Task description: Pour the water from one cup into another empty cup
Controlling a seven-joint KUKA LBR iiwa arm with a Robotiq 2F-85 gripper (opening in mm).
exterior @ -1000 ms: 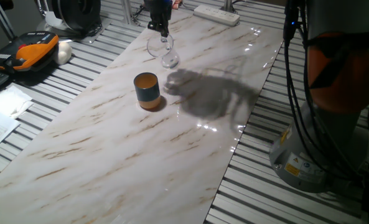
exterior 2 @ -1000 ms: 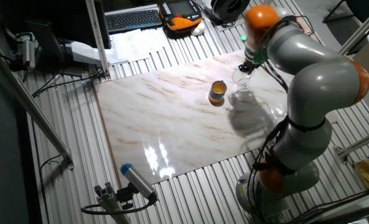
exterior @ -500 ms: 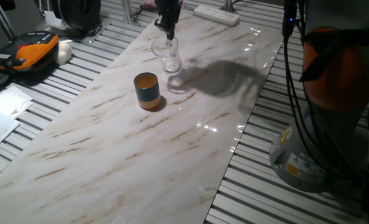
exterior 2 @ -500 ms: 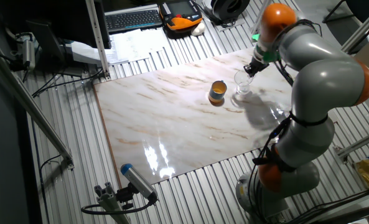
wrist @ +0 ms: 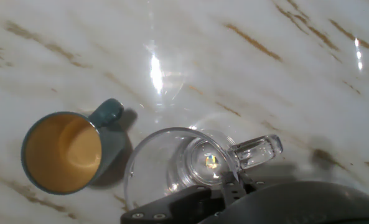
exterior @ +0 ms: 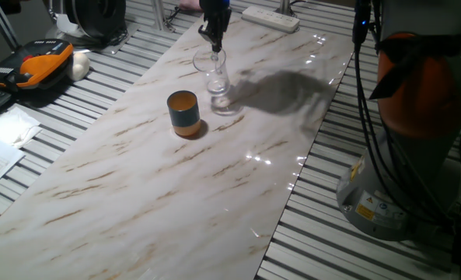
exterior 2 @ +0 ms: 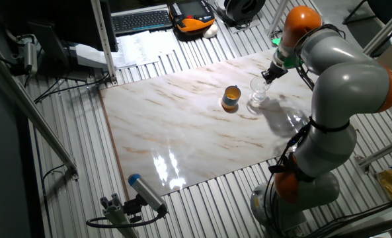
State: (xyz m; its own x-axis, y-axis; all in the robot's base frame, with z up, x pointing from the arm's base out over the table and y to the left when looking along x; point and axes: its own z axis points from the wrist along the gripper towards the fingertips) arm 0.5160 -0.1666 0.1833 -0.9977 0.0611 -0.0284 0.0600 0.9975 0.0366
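Observation:
The clear glass cup is upright beside the blue-grey and orange cup, its base at or just above the marble top. My gripper is shut on the glass rim from above, near the small handle. In the hand view the glass sits right of the opaque cup, whose tan interior faces up. I cannot make out any water in either cup. In the other fixed view the glass hangs under the gripper, right of the opaque cup.
The marble slab lies on a slatted metal table. A white power strip is at the far end. An orange-black device and papers lie at the left. The robot base stands at the right.
The glass went from tilted beside the opaque cup to upright. The gripper carried it a little to the right and down toward the marble.

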